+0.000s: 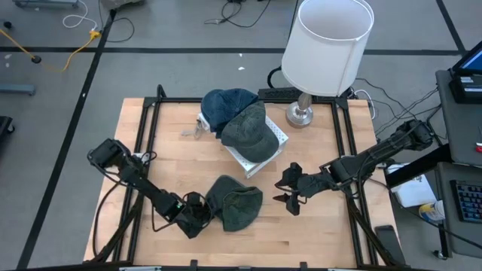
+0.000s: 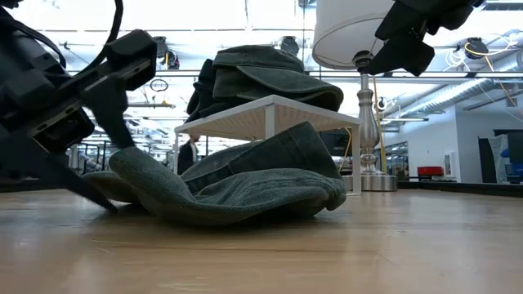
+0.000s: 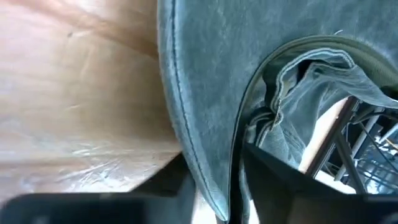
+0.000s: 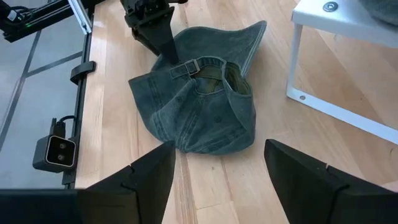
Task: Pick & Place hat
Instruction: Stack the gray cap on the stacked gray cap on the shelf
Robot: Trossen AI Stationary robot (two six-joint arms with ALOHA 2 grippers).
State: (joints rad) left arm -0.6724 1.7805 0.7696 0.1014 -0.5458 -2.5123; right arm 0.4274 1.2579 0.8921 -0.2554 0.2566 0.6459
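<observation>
On the tabletop (image 1: 151, 150), a green hat (image 1: 239, 205) lay crumpled, its brim between the left tool's (image 1: 197, 213) closing fingers; the right tool (image 1: 292, 192) hovered open just beside it.

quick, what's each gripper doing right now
left gripper: fingers on either side of the brim of the green hat on the table, grip not yet certain.
right gripper: open, empty, above the table.

Bare wood lies open on the table (image 1: 316, 237) between the right gripper (image 1: 290, 194) and the green hat (image 1: 237, 207), so that approach is free. Behind the hat the white rack (image 1: 260, 154) with its stacked caps (image 1: 241, 120) and the lamp (image 1: 324, 53) block the back, and the left gripper (image 1: 197, 213) crowds the hat's other side.
</observation>
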